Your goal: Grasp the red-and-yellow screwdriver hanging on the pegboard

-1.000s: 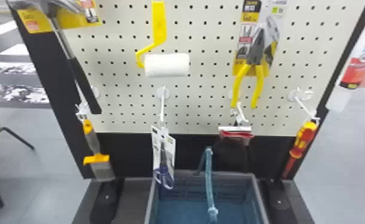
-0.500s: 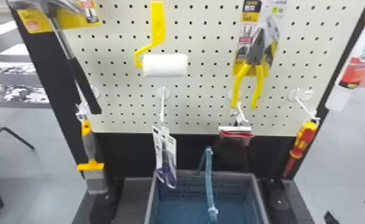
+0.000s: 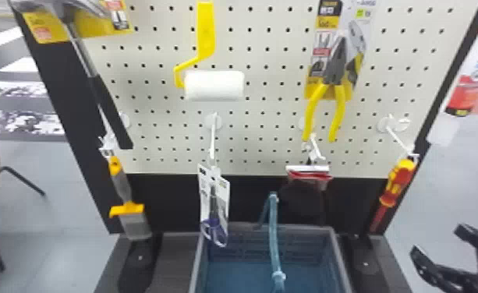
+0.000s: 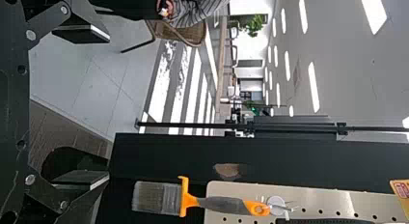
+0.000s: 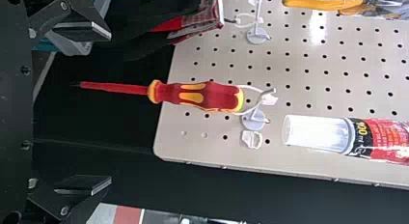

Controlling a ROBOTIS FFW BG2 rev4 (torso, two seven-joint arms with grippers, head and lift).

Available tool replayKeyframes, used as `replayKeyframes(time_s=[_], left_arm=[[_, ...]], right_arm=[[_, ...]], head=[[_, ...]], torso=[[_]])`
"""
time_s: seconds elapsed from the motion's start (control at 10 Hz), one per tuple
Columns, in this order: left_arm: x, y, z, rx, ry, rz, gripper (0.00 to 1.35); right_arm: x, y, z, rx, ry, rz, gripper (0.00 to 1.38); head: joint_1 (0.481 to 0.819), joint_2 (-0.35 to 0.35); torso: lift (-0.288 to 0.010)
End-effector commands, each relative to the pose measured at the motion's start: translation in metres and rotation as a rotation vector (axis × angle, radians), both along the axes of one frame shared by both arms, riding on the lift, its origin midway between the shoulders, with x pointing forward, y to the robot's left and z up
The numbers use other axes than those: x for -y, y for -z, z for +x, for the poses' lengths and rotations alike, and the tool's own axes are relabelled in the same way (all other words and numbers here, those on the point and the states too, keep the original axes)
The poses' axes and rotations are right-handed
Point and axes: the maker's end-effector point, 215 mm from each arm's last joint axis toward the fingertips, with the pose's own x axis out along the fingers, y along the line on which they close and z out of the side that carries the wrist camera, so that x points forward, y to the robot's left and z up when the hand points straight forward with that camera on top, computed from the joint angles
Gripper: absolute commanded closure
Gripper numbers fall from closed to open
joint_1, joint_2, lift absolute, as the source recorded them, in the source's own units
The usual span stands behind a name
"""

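Observation:
The red-and-yellow screwdriver (image 3: 397,182) hangs shaft down from a white hook at the pegboard's (image 3: 261,128) lower right corner. My right gripper (image 3: 438,243) stands below and to the right of it in the head view, open and apart from it. In the right wrist view the screwdriver (image 5: 200,96) lies across the space beyond the widely parted fingers of the right gripper (image 5: 108,108), its tip toward the palm. My left gripper (image 4: 108,105), in the left wrist view, is open and holds nothing, with a hanging paintbrush (image 4: 159,198) beyond it.
Packaged scissors (image 3: 213,210) and a red-edged dark item (image 3: 308,175) hang left of the screwdriver. A blue-grey crate (image 3: 337,253) stands below the board. Pliers (image 3: 333,74) hang higher; a red-labelled tube (image 3: 466,78) is at the right edge.
My right gripper has come into the head view from the lower right, up and leftward toward the screwdriver. The paintbrush and scissors have swung slightly on their hooks.

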Motion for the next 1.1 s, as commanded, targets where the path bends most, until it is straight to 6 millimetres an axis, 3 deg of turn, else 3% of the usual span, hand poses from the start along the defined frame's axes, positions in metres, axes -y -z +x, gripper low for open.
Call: replayKeyframes(time_s=[0.0, 0.3, 0.5, 0.8, 1.0], left_arm=[[0.002, 0.000, 0.002, 0.001, 0.003, -0.001, 0.28], [0.003, -0.002, 0.007, 0.009, 0.008, -0.001, 0.28], [0.006, -0.001, 0.009, 0.008, 0.019, -0.007, 0.28], [0.006, -0.001, 0.010, 0.007, 0.020, -0.006, 0.28], [0.007, 0.000, 0.011, 0.004, 0.026, -0.006, 0.28]], right_arm=[[-0.004, -0.013, 0.017, 0.014, -0.034, 0.002, 0.24], [-0.015, -0.033, 0.049, 0.041, -0.107, 0.023, 0.24], [-0.025, -0.029, 0.063, 0.014, -0.162, 0.056, 0.24], [-0.063, -0.011, 0.080, -0.065, -0.312, 0.155, 0.24], [-0.088, -0.028, 0.093, -0.061, -0.402, 0.166, 0.24]], head=[[0.549, 0.000], [0.549, 0.000], [0.549, 0.000], [0.549, 0.000], [0.549, 0.000]], torso=[[-0.100], [-0.100], [-0.100], [-0.100], [-0.100]])
